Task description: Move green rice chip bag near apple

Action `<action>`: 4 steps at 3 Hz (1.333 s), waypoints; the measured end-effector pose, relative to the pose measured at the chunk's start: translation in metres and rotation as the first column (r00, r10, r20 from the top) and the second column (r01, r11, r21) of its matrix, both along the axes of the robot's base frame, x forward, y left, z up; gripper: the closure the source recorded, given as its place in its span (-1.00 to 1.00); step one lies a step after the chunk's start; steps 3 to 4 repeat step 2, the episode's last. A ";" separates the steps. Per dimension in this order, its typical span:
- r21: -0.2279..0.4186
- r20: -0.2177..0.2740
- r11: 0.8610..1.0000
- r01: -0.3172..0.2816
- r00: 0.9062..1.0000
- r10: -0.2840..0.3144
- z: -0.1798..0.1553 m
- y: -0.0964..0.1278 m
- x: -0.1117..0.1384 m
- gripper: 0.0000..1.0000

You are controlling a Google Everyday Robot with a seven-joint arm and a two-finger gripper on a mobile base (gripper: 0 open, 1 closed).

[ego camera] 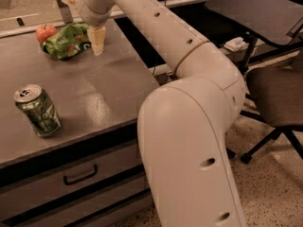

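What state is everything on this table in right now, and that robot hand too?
green rice chip bag: crumpled, lying on the table, right beside the apple.
apple: sitting at the bag's far left end.
soda can: standing upright near the front edge.
drawer: closed.
gripper: hangs at the bag's right edge.

A green soda can stood upright at the near left of the grey surface, its silver top with the pull tab facing up. Below the surface's near edge ran a drawer with a dark handle. To the right, a dark office chair stood on a speckled floor, one caster showing. A dark tilted panel lay at the far right. The hand hung over the far right of the surface.
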State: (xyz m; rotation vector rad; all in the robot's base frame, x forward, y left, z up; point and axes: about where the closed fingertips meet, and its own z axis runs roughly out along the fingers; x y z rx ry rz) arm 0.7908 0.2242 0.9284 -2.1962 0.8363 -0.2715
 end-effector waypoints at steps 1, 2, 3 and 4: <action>0.043 -0.068 0.987 0.154 0.986 -0.151 -0.021 -0.054 -0.011 -1.00; 0.044 -0.066 0.987 0.151 0.987 -0.148 -0.020 -0.053 -0.010 -1.00; 0.044 -0.066 0.987 0.151 0.987 -0.148 -0.020 -0.053 -0.010 -1.00; 0.044 -0.066 0.987 0.151 0.987 -0.148 -0.020 -0.053 -0.010 -1.00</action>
